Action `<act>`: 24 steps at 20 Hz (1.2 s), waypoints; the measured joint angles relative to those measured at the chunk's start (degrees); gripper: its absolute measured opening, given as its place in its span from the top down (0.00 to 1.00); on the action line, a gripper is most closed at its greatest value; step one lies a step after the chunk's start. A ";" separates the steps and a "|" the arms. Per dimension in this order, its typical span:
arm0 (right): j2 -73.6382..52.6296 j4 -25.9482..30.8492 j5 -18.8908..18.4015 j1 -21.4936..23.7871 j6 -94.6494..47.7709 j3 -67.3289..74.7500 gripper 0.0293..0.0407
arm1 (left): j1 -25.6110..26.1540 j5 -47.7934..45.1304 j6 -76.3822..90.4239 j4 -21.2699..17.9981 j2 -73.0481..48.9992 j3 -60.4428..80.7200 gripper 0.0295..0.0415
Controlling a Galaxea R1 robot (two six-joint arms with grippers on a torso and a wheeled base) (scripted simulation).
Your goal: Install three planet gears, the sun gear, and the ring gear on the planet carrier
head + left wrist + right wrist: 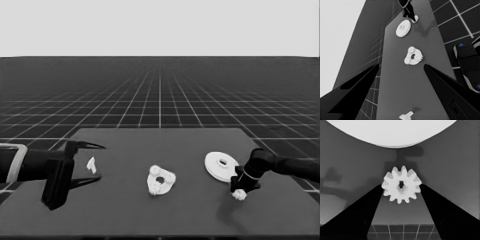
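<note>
Head view: right fingers (239,192) grip gear (401,184) (beside larger round part (221,165)).

Smaller round part (161,180) mid-table; larger round part (221,165) right; gear (239,194) before it.

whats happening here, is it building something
Yes, a gear set. The right gripper is down at a small gear beside the larger round part, its fingers touching the gear's sides. The smaller round part sits mid-table with gears already on it. The left gripper waits over the table's left end, above a thin white piece.
</note>
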 joint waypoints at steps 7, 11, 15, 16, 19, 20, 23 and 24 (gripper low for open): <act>-3.76 7.21 -7.37 10.10 1.13 6.64 0.86 | 0.00 0.00 0.00 0.00 0.00 0.00 0.25; -4.09 9.21 -9.06 12.76 1.14 7.15 0.86 | 0.00 0.00 0.00 0.00 0.00 0.00 0.25; 5.01 6.98 -13.40 13.78 25.50 13.09 0.86 | 0.00 0.00 0.00 0.00 0.00 0.00 0.25; 24.55 7.20 -15.86 14.24 37.84 10.39 0.86 | 0.00 0.00 0.00 0.00 0.00 0.00 0.25; 49.24 8.37 -15.01 14.48 34.44 -12.92 0.86 | 0.00 0.00 0.00 0.00 0.00 0.00 0.25; 51.70 8.50 -14.73 14.47 32.80 -16.82 0.86 | 0.00 0.00 0.00 0.00 0.00 0.00 0.25; 54.53 8.67 -14.39 14.42 30.60 -21.78 0.86 | 0.00 0.00 0.00 0.00 0.00 0.00 0.25; 54.83 8.68 -14.35 14.41 30.34 -22.34 0.86 | 0.00 0.00 0.00 0.00 0.00 0.00 0.25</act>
